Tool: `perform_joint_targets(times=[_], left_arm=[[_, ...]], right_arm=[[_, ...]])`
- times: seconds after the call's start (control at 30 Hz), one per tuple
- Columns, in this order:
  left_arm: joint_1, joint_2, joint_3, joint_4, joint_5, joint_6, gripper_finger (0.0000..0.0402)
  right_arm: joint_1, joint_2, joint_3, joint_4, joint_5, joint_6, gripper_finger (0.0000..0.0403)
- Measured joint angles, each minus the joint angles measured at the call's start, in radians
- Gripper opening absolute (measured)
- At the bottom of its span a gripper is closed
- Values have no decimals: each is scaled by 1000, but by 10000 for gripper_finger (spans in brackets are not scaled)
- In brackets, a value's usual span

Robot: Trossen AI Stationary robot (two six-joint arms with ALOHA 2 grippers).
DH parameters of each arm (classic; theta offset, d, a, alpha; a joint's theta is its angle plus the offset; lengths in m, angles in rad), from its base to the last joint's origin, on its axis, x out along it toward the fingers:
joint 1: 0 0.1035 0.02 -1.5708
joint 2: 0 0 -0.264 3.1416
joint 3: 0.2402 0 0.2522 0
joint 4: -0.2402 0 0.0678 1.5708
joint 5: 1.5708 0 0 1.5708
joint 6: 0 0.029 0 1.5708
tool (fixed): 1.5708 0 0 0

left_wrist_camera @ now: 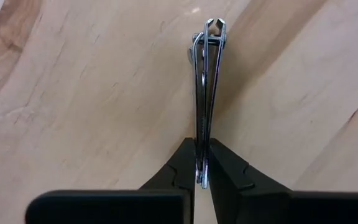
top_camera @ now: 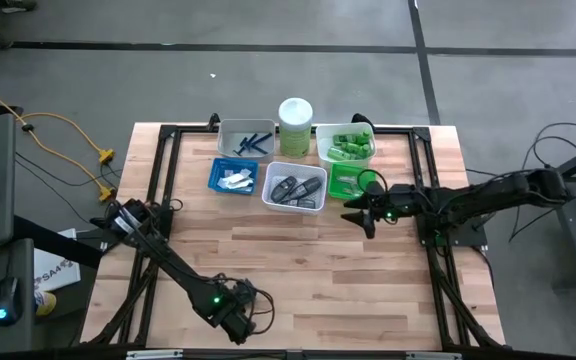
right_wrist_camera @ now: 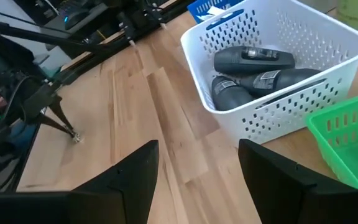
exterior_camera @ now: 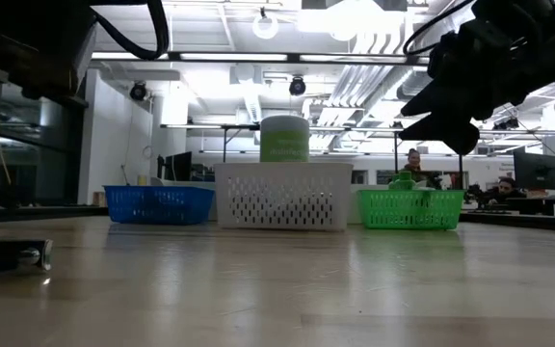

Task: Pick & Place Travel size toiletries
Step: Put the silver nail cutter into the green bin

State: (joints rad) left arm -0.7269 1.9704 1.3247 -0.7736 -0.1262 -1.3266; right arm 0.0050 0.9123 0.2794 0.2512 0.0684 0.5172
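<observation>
A: Start with the big things. What is on the table (top_camera: 298, 260)?

B: A cluster of trays at its far side. The white tray (top_camera: 295, 188) holds dark oval cases (right_wrist_camera: 253, 57), three of them as far as the right wrist view shows. Just past it is the grey tray (top_camera: 246, 138) with blue razors (top_camera: 255, 142), and beside that a pale-green canister (top_camera: 295, 125) with a white lid.

A: And the other trays?

B: A blue tray (top_camera: 234, 177) with pale items I cannot make out from above, and a green tray with a whitish one behind it; the farther one holds green tubes (top_camera: 351, 145).

A: Where is the right gripper (top_camera: 366, 213)?

B: Raised off the table, just beside the green tray and close to the white tray's corner. Its fingers (right_wrist_camera: 126, 180) are partly open with nothing between them. The cases lie ahead of it, inside the white tray, apart from the fingers.

A: The left gripper (left_wrist_camera: 202, 177)?

B: At the near edge of the table, well apart from all the trays. It is closed on a silver clipper (left_wrist_camera: 207, 93).

A: How does the clipper sit in it?

B: Pinched at one end between the fingertips (left_wrist_camera: 185, 165), standing on edge, the rest reaching straight out ahead of the gripper over bare wood. Whether its far end touches the table I cannot tell.
</observation>
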Motion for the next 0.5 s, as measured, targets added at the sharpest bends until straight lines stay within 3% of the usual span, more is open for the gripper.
perform_joint_targets(times=[0.2, 0.5], left_arm=[[44, 0, 33, -59, -53, 103, 16], [197, 0, 220, -169, -151, 415, 15]], right_arm=[[69, 0, 0, 0, 17, -9, 215], [162, 0, 0, 21, 55, -24, 215]])
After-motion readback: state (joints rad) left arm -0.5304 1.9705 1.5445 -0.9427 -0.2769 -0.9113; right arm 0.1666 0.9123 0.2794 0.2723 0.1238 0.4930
